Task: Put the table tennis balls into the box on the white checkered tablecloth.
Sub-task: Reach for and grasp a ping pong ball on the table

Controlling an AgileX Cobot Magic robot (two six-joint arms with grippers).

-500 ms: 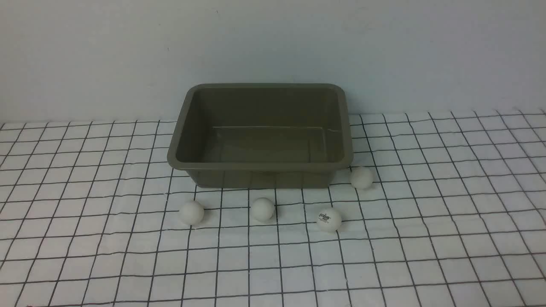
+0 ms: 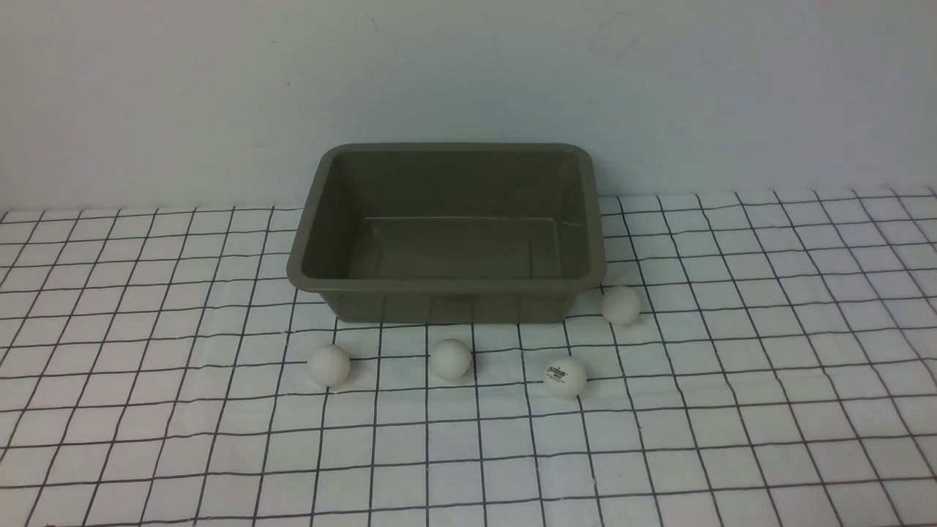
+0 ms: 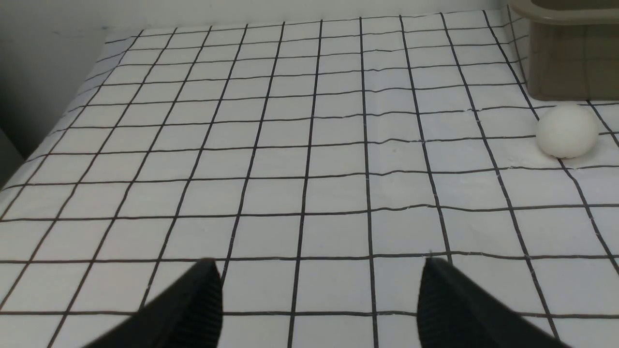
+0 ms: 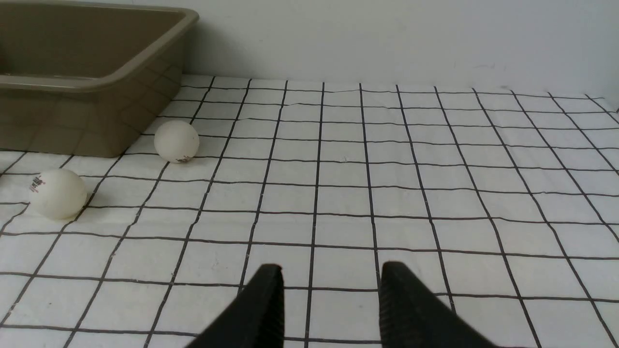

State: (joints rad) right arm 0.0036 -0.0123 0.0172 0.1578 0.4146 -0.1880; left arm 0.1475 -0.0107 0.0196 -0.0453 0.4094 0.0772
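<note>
**Plainly, nothing gripped and nothing stowed**

The leftmost ball (image 3: 567,131) lies ahead of the left hand (image 3: 319,263), well apart from it and off toward the box (image 2: 446,287). It rests on the white checkered tablecloth (image 2: 732,380) that covers the worktop, near a corner of the box but not touching it. The rightmost ball (image 4: 176,141) lies ahead of the right hand (image 4: 331,266), also well apart, close beside the box's near right corner. The logo ball (image 4: 57,192) sits nearer the robot than that one, its dark print facing forward.

The left hand's fingers stand wide apart over bare cloth, with nothing between them and nothing touched. The right hand's fingers stand closer together, but a clear strip of cloth shows between the tips. It too holds nothing and touches no ball. Neither hand appears in the front view.

The box stands upright at the far side of the cloth, open at the top, and its floor is bare with no ball inside. All four balls lie on the cloth in front of it. The middle ball (image 2: 451,359) sits between the leftmost ball and the logo ball, each apart from its neighbours.
</note>
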